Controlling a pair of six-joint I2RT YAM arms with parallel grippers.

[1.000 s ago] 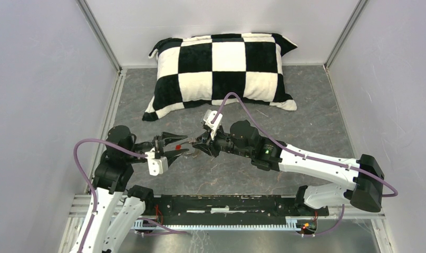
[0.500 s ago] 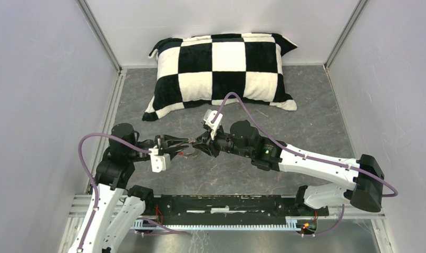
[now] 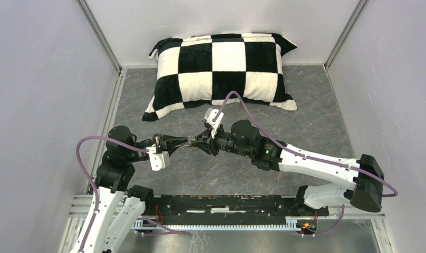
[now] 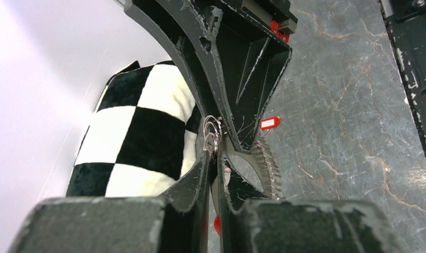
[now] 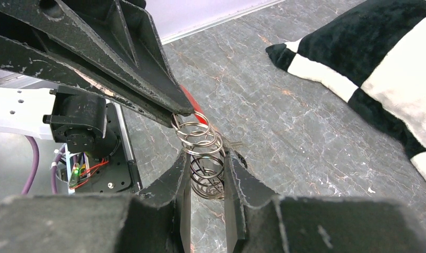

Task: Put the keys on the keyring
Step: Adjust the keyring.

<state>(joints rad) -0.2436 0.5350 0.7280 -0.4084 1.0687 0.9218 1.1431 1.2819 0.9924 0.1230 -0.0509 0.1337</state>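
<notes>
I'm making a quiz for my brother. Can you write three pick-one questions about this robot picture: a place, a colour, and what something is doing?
1. Where is the pillow?
A. at the far end of the table
B. on a chair
C. held in the air

2. What colours is the pillow?
A. red and yellow
B. black and white
C. all blue

3. What are the right jaws doing?
A. open and empty
B. pressing the pillow
C. closed on the keyring

Answers: 1 A, it lies by the back wall; 2 B, checkered squares; 3 C, the keyring sits between them.
</notes>
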